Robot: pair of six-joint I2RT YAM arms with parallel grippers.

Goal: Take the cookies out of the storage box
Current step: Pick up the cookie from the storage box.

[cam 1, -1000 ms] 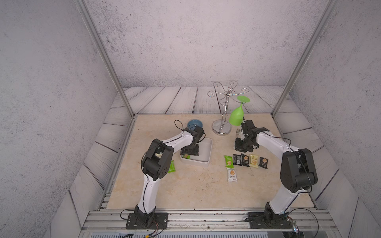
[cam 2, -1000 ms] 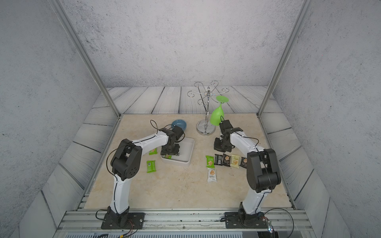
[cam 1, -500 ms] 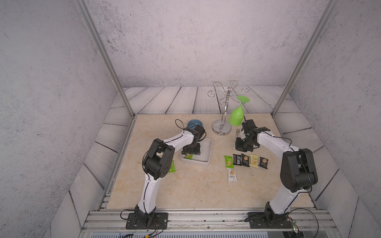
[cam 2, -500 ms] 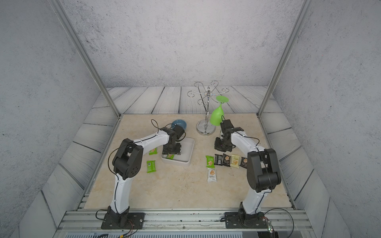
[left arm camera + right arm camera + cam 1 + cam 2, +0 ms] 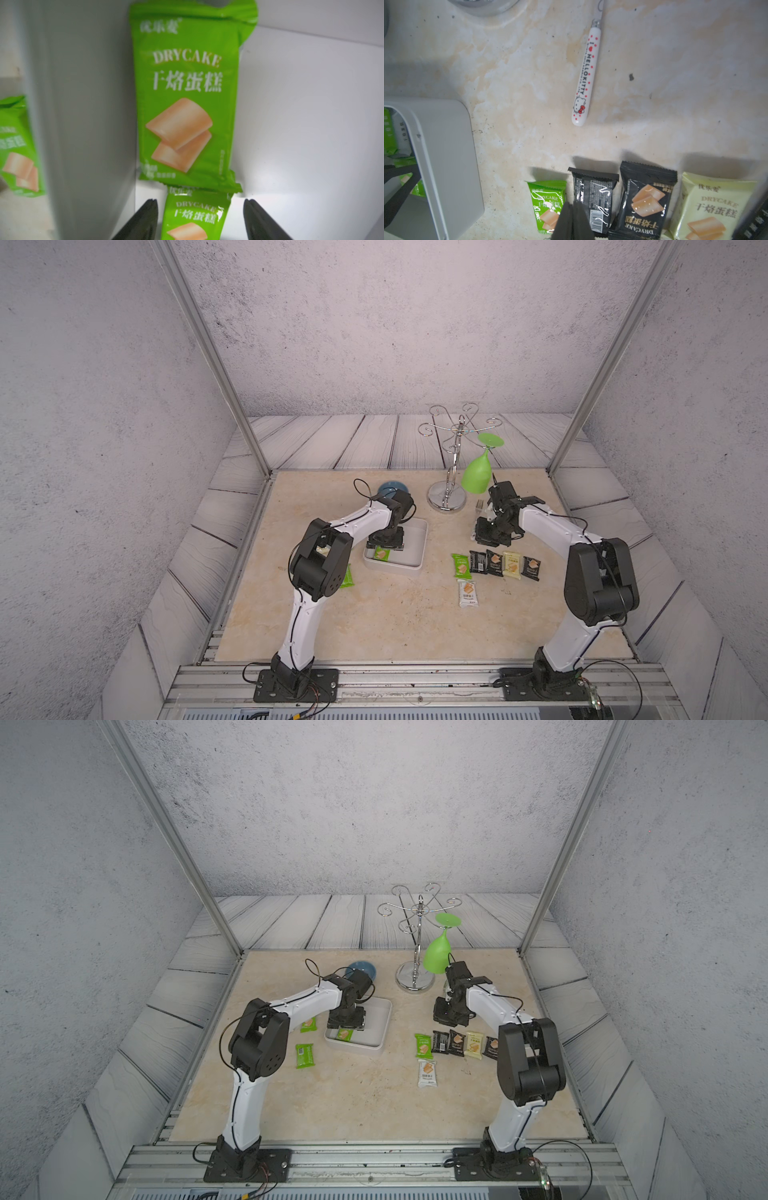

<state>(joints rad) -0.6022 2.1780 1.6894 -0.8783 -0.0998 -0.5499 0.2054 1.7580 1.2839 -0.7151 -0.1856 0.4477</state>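
The white storage box (image 5: 417, 549) (image 5: 376, 1025) lies left of centre. My left gripper (image 5: 383, 546) (image 5: 199, 209) reaches down into it, open. A green cookie packet (image 5: 196, 216) lies between its fingers with a gap on each side. A second green packet (image 5: 185, 99) (image 5: 381, 554) lies beyond it, by the box wall. Several cookies (image 5: 494, 563) (image 5: 457, 1043) in green, black and cream lie in a row on the table to the right, with a white one (image 5: 467, 593) in front. My right gripper (image 5: 492, 533) (image 5: 572, 218) hovers shut and empty behind that row.
Two green packets (image 5: 304, 1056) (image 5: 308, 1024) lie on the table left of the box. A blue bowl (image 5: 388, 488) sits behind the box. A wire rack (image 5: 446, 497) holds a hanging green glass (image 5: 477, 475). A fork with a white handle (image 5: 584, 83) lies by the right gripper.
The left arm has shifted very slightly over the box, its jaws still open around the green packet. The right arm has not moved.
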